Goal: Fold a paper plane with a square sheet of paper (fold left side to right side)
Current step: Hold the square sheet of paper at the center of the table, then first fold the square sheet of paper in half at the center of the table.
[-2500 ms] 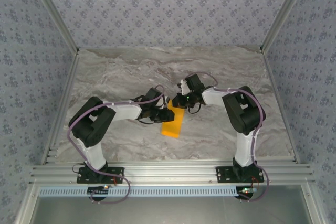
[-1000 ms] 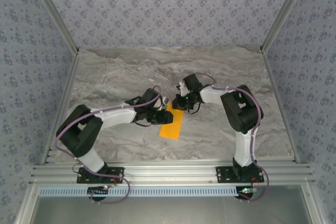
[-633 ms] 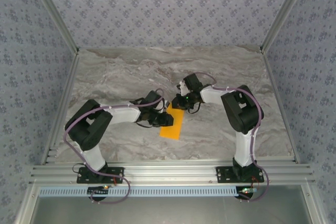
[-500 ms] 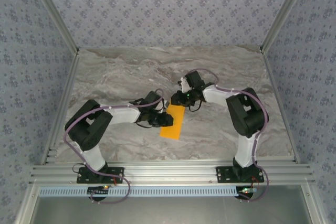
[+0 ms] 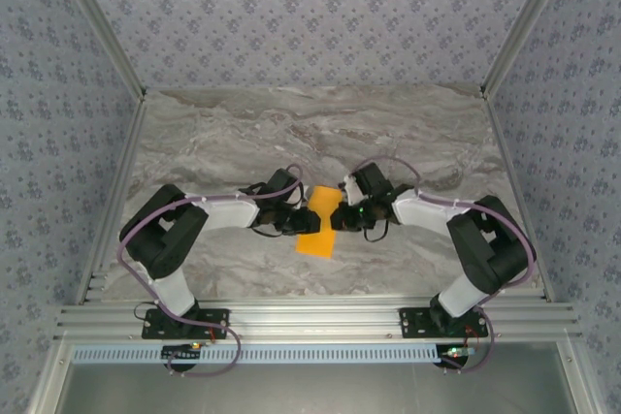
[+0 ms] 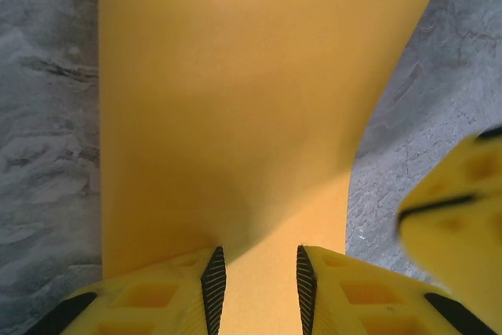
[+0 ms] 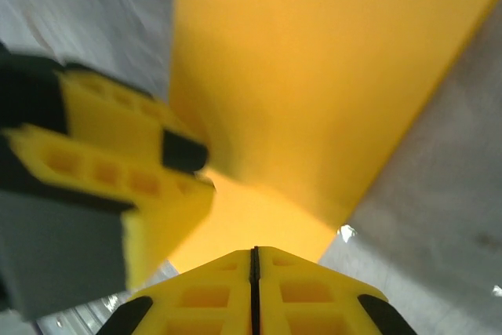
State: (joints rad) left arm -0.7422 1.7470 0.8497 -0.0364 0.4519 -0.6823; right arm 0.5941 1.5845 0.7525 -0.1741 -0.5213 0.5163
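Observation:
The square sheet of paper [image 5: 319,227] lies folded into a narrow orange strip on the marble table [image 5: 223,133], mid-front. Its top layer bows up a little in the left wrist view [image 6: 235,100]. My left gripper [image 5: 300,223] rests at the strip's left edge. Its jaws [image 6: 260,272] stand a little apart, open, over the orange surface. From the right, my right gripper [image 5: 341,220] comes up to the strip's right edge. Its pads [image 7: 253,253] are pressed together, shut, with nothing seen between them, just above the paper [image 7: 314,76]. The two grippers face each other across the strip.
Aluminium rails [image 5: 291,317] line the table's near edge, by both arm bases. Patterned walls close in the back and the sides. The left gripper's yellow fingers [image 7: 149,170] sit close in front of the right gripper.
The right arm has swung from the strip's far end down to its right side, its elbow moving out to the right. The left gripper has stayed at the left edge.

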